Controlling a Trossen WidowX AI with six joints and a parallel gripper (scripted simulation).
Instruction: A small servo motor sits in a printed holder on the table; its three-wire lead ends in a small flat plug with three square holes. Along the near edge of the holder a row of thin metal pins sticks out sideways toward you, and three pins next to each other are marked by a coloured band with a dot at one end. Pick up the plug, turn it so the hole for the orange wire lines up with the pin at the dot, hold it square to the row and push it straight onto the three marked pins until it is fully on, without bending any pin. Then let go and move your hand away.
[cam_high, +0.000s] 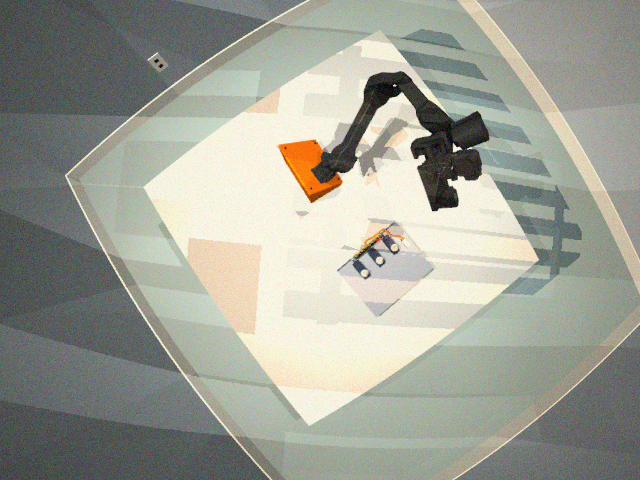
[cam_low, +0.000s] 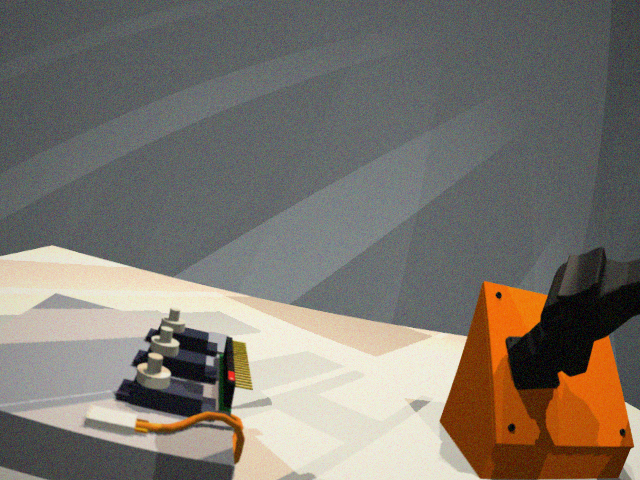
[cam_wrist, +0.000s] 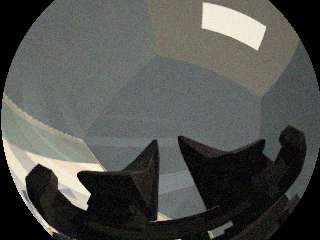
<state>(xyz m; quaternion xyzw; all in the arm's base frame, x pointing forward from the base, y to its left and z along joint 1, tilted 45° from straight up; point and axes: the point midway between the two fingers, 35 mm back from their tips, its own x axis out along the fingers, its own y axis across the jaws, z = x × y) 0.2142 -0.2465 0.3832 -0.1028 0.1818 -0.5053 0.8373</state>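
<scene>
The pale holder (cam_high: 382, 294) (cam_low: 103, 454) carries three dark servos with round pale horns. The white plug (cam_low: 111, 419) lies flat on the holder beside the nearest servo. Its orange lead (cam_low: 206, 416) (cam_high: 395, 236) arches over the holder's pin-side edge. The thin gold pins (cam_low: 241, 364) stick out sideways; a red band (cam_low: 231, 375) shows at their base, the dot too small to tell. My gripper (cam_wrist: 167, 141) is open partway, with a gap between its fingertips and nothing in it. It is raised well away from the plug, beyond the holder's lead end in the top view.
The orange wedge base (cam_high: 299, 157) (cam_low: 473, 382) stands on the table (cam_high: 222, 206) on the holder's pin side. My black arm (cam_high: 361, 121) reaches from it, bent and high. Hard shadows cross the table and holder. The wrist view shows mostly walls, with the table's edge at lower left.
</scene>
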